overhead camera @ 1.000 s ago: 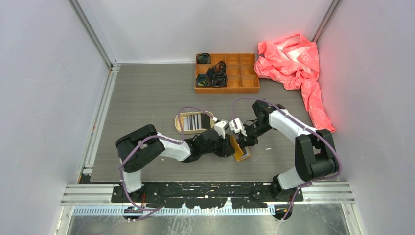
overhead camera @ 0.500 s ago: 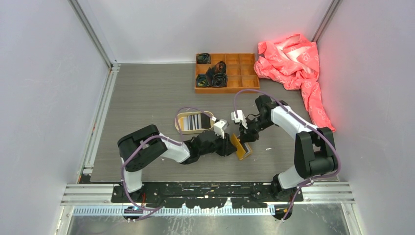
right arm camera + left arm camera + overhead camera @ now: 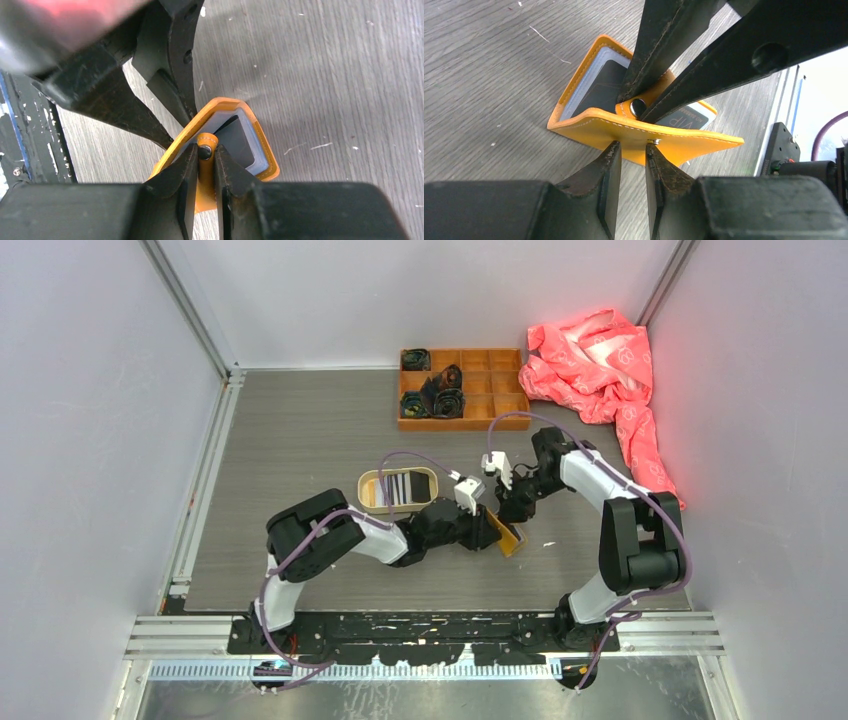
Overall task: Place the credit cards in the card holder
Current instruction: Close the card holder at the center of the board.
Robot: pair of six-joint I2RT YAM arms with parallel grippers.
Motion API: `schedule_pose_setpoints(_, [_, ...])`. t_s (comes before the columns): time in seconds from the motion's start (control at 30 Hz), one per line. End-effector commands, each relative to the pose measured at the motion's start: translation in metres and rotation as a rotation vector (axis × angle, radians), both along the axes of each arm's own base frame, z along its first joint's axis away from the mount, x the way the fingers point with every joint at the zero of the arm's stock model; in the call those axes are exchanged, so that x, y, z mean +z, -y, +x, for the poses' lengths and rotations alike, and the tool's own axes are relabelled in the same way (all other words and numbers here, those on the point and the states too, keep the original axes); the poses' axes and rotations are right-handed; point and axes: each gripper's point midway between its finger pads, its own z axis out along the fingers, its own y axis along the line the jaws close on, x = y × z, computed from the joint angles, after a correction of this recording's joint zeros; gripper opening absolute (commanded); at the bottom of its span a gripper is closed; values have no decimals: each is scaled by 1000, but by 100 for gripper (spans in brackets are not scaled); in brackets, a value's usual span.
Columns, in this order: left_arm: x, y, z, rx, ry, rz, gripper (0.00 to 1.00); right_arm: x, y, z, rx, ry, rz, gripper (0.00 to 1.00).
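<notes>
Nearly closed, the left gripper (image 3: 631,146) against the outside of a flap (image 3: 674,141) and the right gripper (image 3: 205,151) pinching the snap tab (image 3: 206,139) hold the holder (image 3: 507,537), now shifted slightly farther right of the tray (image 3: 362,490), splayed open for the cards (image 3: 400,487) waiting there.

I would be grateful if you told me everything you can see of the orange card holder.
The card holder is a mustard-orange folding wallet, leather-like with pale stitching, and has a strap tab carrying a metal snap. It is spread open in a V, its lower edge seemingly on the grey table. Inside, clear pockets hold a dark card and a VIP card. The left hand is against the outside of one flap; the right hand pinches the snap tab.
</notes>
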Motion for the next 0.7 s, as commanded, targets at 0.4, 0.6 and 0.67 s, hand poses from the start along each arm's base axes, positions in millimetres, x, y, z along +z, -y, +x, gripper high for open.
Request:
schedule_pose_setpoints(0.4, [6, 22, 15, 8, 55, -35, 26, 11, 22, 47, -316, 33, -33, 33])
schedule_pose_setpoints(0.6, [9, 24, 16, 4, 60, -37, 26, 17, 46, 64, -434, 166, -128, 42])
schedule_pose_setpoints(0.67, [10, 25, 16, -2, 59, -38, 26, 18, 53, 68, -458, 201, -156, 45])
